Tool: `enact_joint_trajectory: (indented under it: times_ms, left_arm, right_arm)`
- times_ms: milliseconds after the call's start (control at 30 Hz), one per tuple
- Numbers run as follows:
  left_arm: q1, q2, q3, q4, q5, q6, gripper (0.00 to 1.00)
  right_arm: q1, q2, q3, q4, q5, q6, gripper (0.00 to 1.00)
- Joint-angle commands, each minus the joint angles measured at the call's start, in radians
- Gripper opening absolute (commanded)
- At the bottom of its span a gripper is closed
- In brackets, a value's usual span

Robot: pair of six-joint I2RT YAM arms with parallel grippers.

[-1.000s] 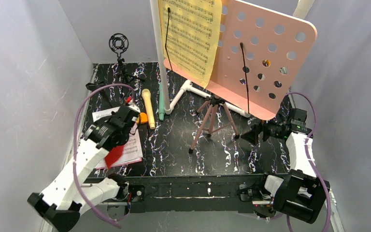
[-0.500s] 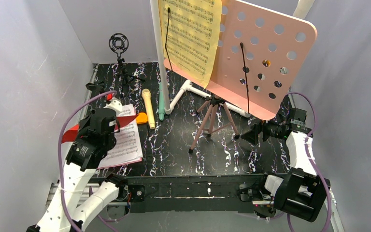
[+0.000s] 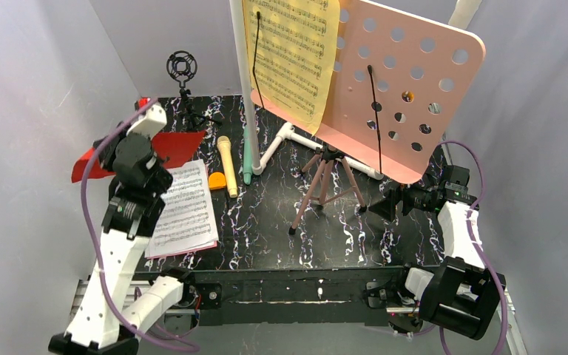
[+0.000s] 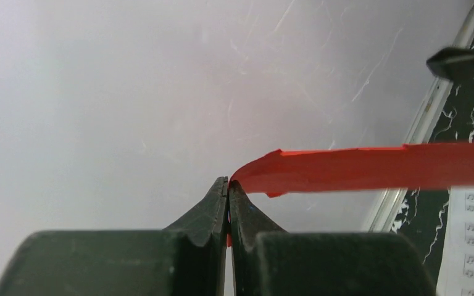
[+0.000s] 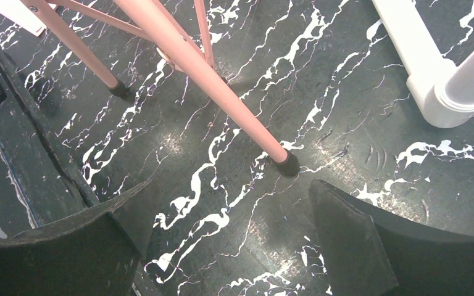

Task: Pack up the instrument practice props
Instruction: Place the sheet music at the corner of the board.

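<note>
My left gripper (image 3: 120, 151) is shut on an edge of the red folder (image 3: 174, 146) and holds it raised near the left wall; the wrist view shows my tips (image 4: 228, 182) pinching the folder (image 4: 370, 168). A pink-edged sheet of music (image 3: 186, 211) lies flat below it. The yellow microphone (image 3: 227, 166) and the mint-green microphone (image 3: 247, 159) lie side by side. The pink music stand (image 3: 407, 81) carries yellow sheet music (image 3: 292, 52) on its tripod (image 3: 325, 181). My right gripper (image 3: 386, 203) is open and empty beside a tripod leg foot (image 5: 287, 163).
A white pipe frame (image 3: 285, 140) stands behind the tripod; its foot also shows in the right wrist view (image 5: 432, 68). A black shock mount on a small stand (image 3: 182, 68) sits at the back left. An orange piece (image 3: 217, 180) lies by the microphones. Grey walls enclose the table.
My left arm has swung the red folder up and toward the back left, uncovering the sheet music on the table. The right arm has not moved.
</note>
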Motion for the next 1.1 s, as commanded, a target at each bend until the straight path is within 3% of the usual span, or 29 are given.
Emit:
enact_joint_trajectory:
  times_ms: [0, 167, 267, 467, 700, 800, 967, 1067]
  left_arm:
    - [-0.025, -0.151, -0.182, -0.033, -0.027, 0.016, 0.0]
    - [-0.071, -0.29, -0.433, -0.406, 0.101, -0.175, 0.0]
    - [-0.086, -0.381, -0.539, -0.549, 0.265, -0.231, 0.0]
    - [-0.095, -0.488, -0.669, -0.566, 0.438, -0.276, 0.0]
    - [-0.102, -0.535, -0.722, -0.546, 0.491, -0.314, 0.02]
    - [-0.103, -0.531, -0.714, -0.556, 0.51, -0.333, 0.23]
    - [-0.103, -0.514, -0.671, -0.572, 0.536, -0.361, 0.85]
    - [-0.104, -0.487, -0.606, -0.602, 0.597, -0.405, 0.96]
  right_arm:
    - [-0.004, -0.003, 0.024, 0.016, -0.016, -0.007, 1.0]
    - [-0.005, 0.011, 0.027, 0.02, -0.012, -0.003, 1.0]
    - [-0.005, 0.018, 0.027, 0.022, -0.009, -0.002, 1.0]
    - [-0.006, 0.018, 0.026, 0.026, -0.004, 0.0, 1.0]
    - [-0.005, 0.012, 0.026, 0.025, -0.001, 0.002, 1.0]
    - [-0.005, 0.008, 0.027, 0.025, 0.001, 0.001, 1.0]
    - [-0.005, -0.001, 0.026, 0.022, 0.003, -0.003, 1.0]
    - [-0.006, -0.002, 0.026, 0.022, 0.004, -0.004, 1.0]
